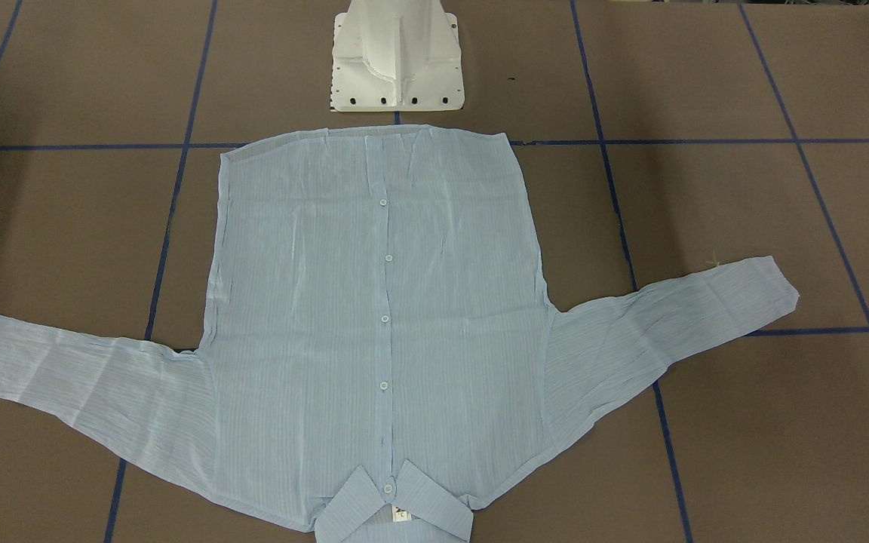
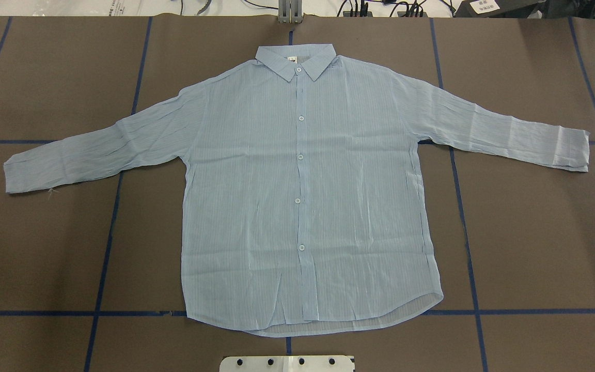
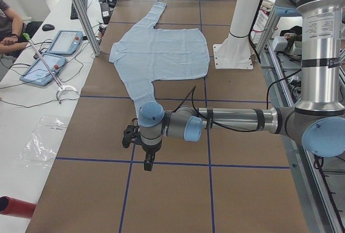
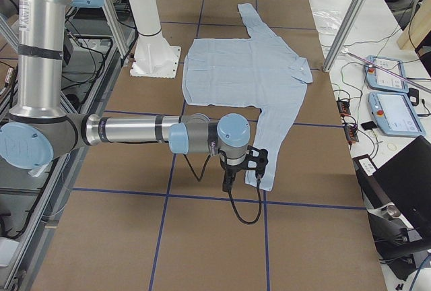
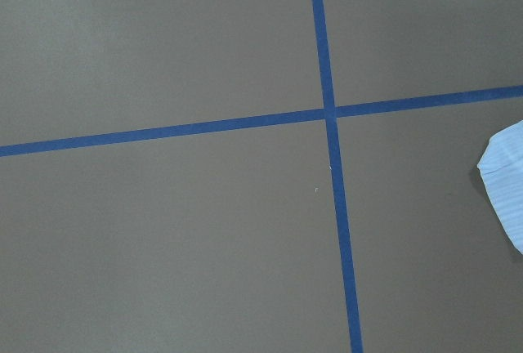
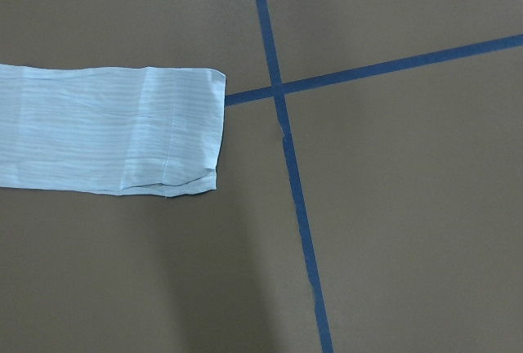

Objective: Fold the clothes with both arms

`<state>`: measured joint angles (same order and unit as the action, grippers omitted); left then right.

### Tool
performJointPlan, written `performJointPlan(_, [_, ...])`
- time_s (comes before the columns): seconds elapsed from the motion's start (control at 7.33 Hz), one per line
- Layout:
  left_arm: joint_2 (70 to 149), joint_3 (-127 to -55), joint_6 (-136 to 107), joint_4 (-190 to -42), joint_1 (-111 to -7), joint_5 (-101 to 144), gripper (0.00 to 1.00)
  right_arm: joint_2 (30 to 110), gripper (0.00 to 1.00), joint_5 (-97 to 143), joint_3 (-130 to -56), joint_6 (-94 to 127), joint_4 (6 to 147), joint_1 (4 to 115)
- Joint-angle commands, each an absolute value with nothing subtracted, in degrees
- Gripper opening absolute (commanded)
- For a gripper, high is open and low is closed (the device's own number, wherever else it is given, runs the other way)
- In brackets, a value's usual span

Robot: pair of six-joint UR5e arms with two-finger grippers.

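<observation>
Shirt (image 2: 297, 196) is laid out flat on the bench (image 2: 535, 232), buttoned up and front side up, with both sleeves spread out to the sides. The collar (image 2: 296, 59) is at the far end from me, and the hem sits just in front of my white pedestal (image 1: 397, 60).

My left end effector (image 3: 147, 164) points down over the bench near the end of the sleeve on my left. Its wrist cam only catches a corner of the left cuff (image 5: 502, 181) at the edge of the shot, near a crossing of the blue tape lines (image 5: 327, 112). My right end effector (image 4: 227, 183) points down by the right cuff (image 6: 176, 136), which lies flat just beside another tape crossing.

Both end effectors only show up in the side cams, so I honestly can't tell if the fingers are wide or narrow.
</observation>
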<state>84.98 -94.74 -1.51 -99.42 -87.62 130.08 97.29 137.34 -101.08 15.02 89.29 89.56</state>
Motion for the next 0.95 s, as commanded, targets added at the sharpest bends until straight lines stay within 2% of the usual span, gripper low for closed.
performJointPlan(0.0, [86.3, -94.22, -2.02, -99.76, -87.54, 129.9, 0.99, 97.12, 1.0, 136.85, -99.86, 14.94, 89.21, 89.47])
performJointPlan(0.41, [90.77, -95.45, -1.76, -100.19, -87.54, 130.17, 0.99, 90.1, 1.0, 137.02, -93.63, 15.21, 84.58, 86.85])
performJointPlan(0.68, [90.53, -94.58, -2.02, -106.16, -87.01, 130.17, 1.0, 89.3, 1.0, 137.37, -84.16, 15.64, 68.03, 84.39])
performJointPlan(0.82, [91.4, -94.31, -2.02, -107.13, -86.92, 130.08, 0.99, 89.21, 1.0, 136.94, -81.68, 15.91, 61.85, 81.5])
